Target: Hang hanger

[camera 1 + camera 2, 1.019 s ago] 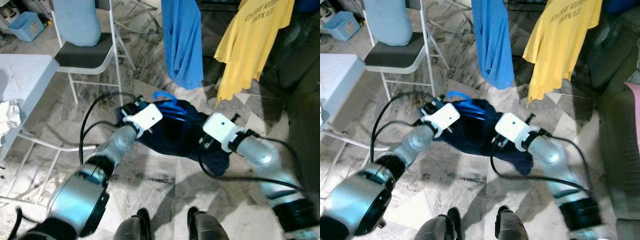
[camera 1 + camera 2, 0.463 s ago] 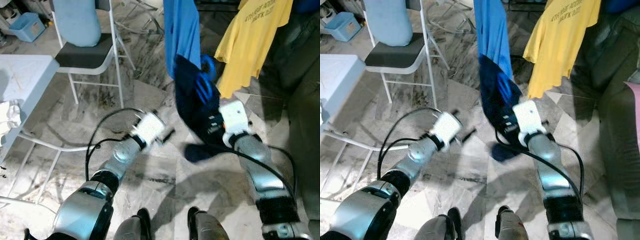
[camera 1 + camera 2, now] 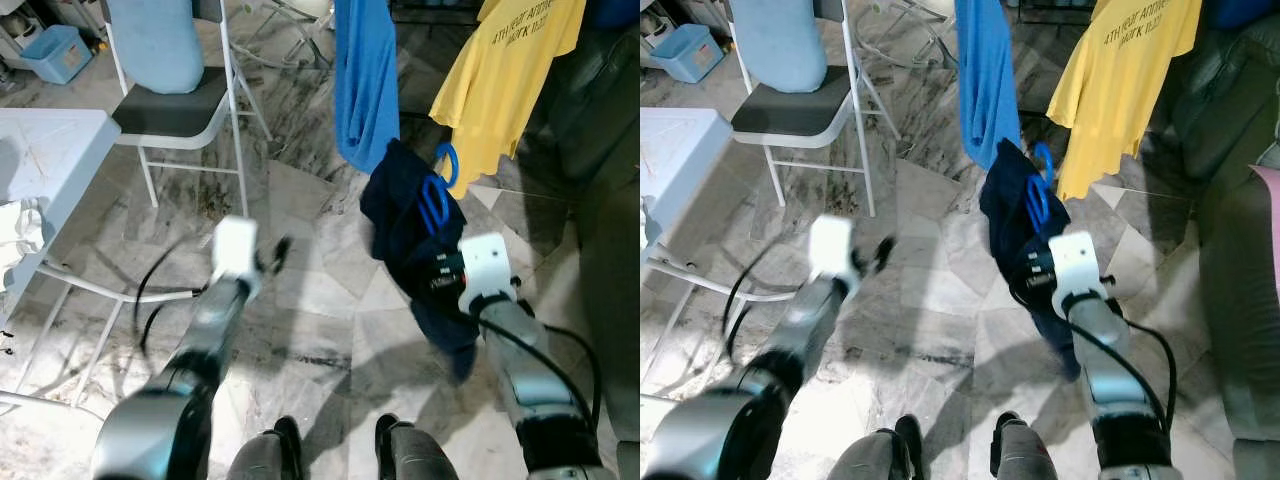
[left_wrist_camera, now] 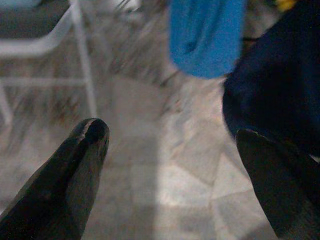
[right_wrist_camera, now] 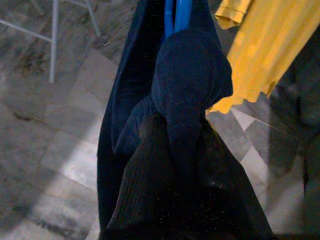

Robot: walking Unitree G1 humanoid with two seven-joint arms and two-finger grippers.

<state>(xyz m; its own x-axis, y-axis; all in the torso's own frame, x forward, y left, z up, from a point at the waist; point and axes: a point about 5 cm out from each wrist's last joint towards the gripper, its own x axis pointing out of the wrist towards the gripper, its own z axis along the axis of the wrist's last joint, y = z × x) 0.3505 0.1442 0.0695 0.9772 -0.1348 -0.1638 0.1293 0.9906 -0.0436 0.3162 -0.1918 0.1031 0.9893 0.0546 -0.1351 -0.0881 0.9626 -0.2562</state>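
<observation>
We saw our right end effector [image 3: 440,272] clenched on the dark navy garment [image 3: 410,215] carrying the blue plastic hanger [image 3: 434,200], beside the hanging yellow T-shirt [image 3: 505,75]; our left end effector [image 4: 170,165] was spread, empty.

You are looking down on a marble-patterned tile floor [image 3: 300,330], grey and cream, with a bright patch of light near the middle. At your far left stands a white folding table [image 3: 45,150]. Behind it is a white metal chair [image 3: 175,105] with a dark seat, a pale blue cushion against its back. A blue bin [image 3: 50,50] sits in the corner.
</observation>
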